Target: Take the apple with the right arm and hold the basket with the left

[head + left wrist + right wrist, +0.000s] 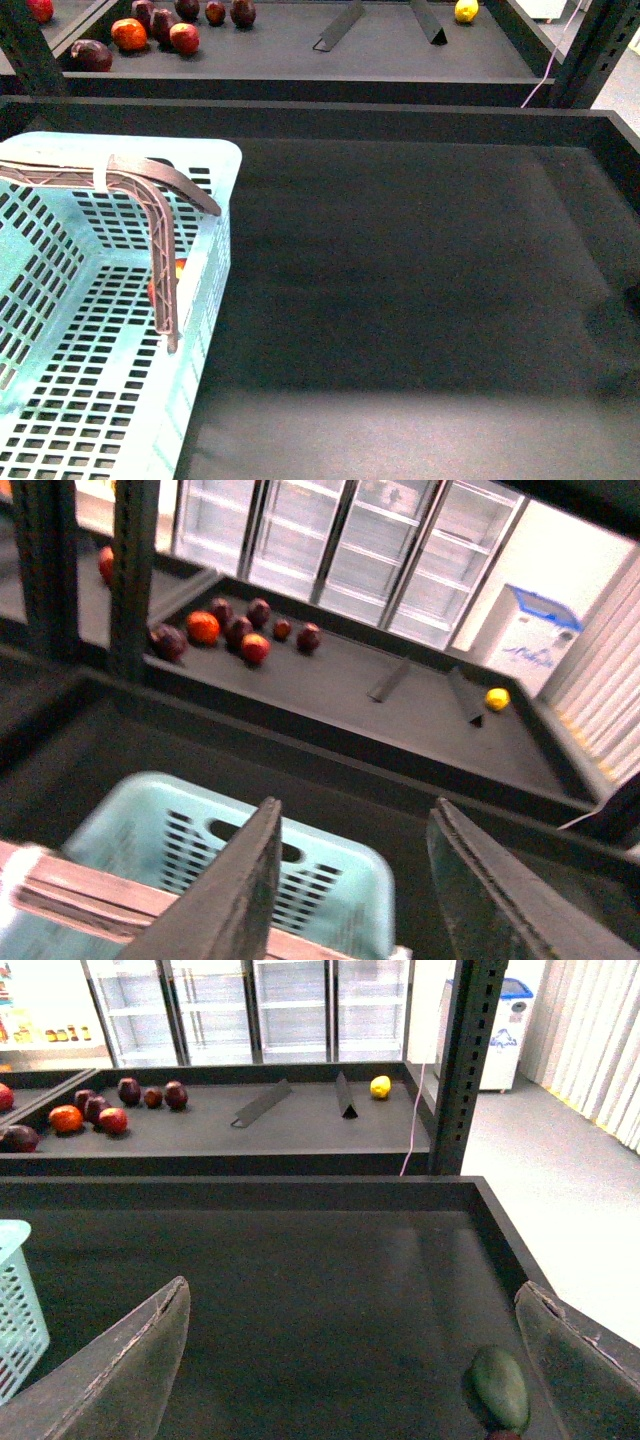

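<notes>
The basket (pixel 95 330) is seen at the near left of the dark tabletop (pixel 420 300), its brown-grey handle (pixel 150 215) swung up and bound with a white zip tie (pixel 100 172). In the left wrist view the left hand (pixel 350 880) is set just above that handle, its two fingers (pixel 235 900) spread apart with nothing between them, so the basket is not yet held.

A red-orange shape, probably the apple (pixel 178 272), is glimpsed inside the basket behind the handle post; too little of it is exposed for certainty.

The right hand (pixel 350 1360) is likewise spread wide and empty, over the right part of the tabletop, well apart from the basket, whose corner is only just caught at the edge of its view. A green fruit (pixel 500 1388) lies just beside one of its fingers. On the far shelf (pixel 300 1125) beyond both hands a cluster of dark red fruits (pixel 100 1110) and a small yellow fruit (pixel 380 1086) are laid.

The step in hand is judged to be the approach, with neither grasp made. Next, the left hand would need to be lowered and brought together on the handle, and the right hand carried across toward the basket's interior.
</notes>
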